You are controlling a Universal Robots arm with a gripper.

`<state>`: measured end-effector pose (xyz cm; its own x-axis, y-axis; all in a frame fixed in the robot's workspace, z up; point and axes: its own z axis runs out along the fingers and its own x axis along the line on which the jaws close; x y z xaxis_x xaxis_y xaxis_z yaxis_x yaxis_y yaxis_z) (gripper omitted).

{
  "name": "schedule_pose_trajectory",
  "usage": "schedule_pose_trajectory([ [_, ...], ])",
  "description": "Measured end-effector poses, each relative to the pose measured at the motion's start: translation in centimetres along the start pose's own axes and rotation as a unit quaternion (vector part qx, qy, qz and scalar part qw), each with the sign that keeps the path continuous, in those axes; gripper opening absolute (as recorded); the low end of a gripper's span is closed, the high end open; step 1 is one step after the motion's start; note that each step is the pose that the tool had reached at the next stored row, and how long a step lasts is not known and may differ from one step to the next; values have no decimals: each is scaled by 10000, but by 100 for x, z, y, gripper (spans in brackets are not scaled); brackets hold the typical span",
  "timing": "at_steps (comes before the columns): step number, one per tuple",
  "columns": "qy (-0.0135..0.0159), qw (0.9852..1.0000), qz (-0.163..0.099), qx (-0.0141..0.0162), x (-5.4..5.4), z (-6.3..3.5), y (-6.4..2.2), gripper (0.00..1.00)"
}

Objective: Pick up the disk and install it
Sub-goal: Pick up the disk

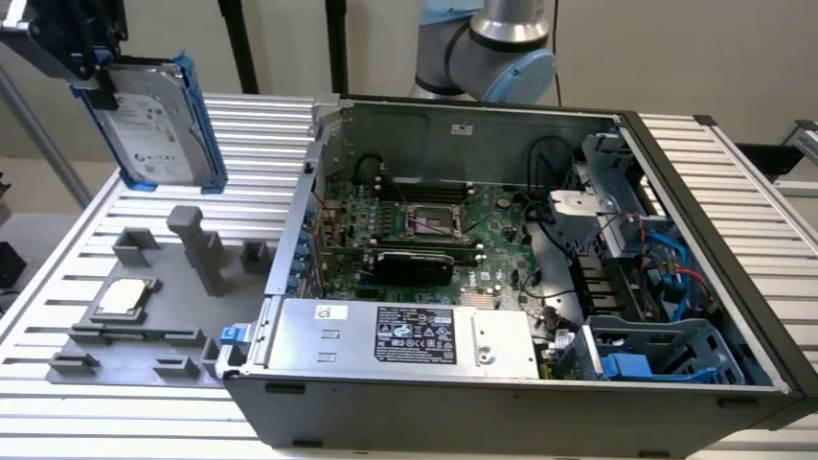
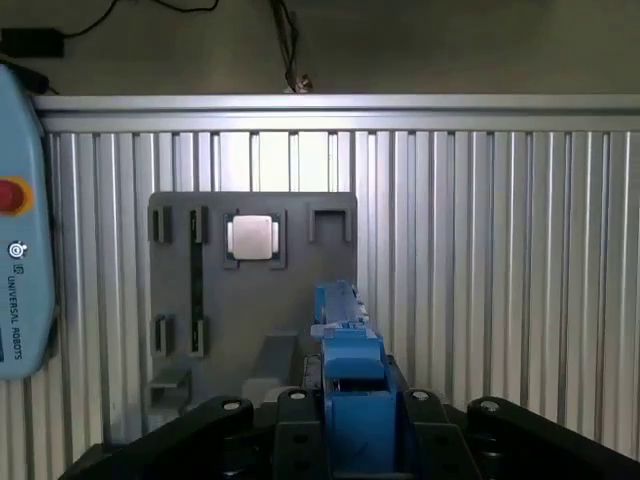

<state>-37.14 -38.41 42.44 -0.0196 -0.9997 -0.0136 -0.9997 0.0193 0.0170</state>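
The disk (image 1: pixel 153 125), a silver-grey drive with a white label and blue carrier rails, hangs upright in the air above the ribbed table at the exterior view's upper left. My gripper (image 1: pixel 96 77) is shut on its upper end. In the wrist view, the blue rail of the disk (image 2: pixel 350 340) sticks out from between my black fingers, held by my gripper (image 2: pixel 352 415), high over the grey fixture plate.
Below lies a grey fixture plate (image 1: pixel 141 321) carrying a small square silver chip (image 1: pixel 122 295). The open computer case (image 1: pixel 511 240) takes up the exterior view's right, with a silver power supply box (image 1: pixel 397 331) and a blue drive bay (image 1: pixel 652 355). A teach pendant (image 2: pixel 20 230) lies on the table.
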Motion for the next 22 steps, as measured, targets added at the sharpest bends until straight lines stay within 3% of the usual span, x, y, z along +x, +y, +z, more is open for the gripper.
schedule_pose_trajectory([
  [6,-4,10000,0,-9,41,-275,-266,0],
  [14,-4,10000,0,-45,105,-619,-626,0],
  [21,-3,10000,0,-53,177,-742,-944,0],
  [22,-3,10000,1,-53,202,-760,-1037,0],
])
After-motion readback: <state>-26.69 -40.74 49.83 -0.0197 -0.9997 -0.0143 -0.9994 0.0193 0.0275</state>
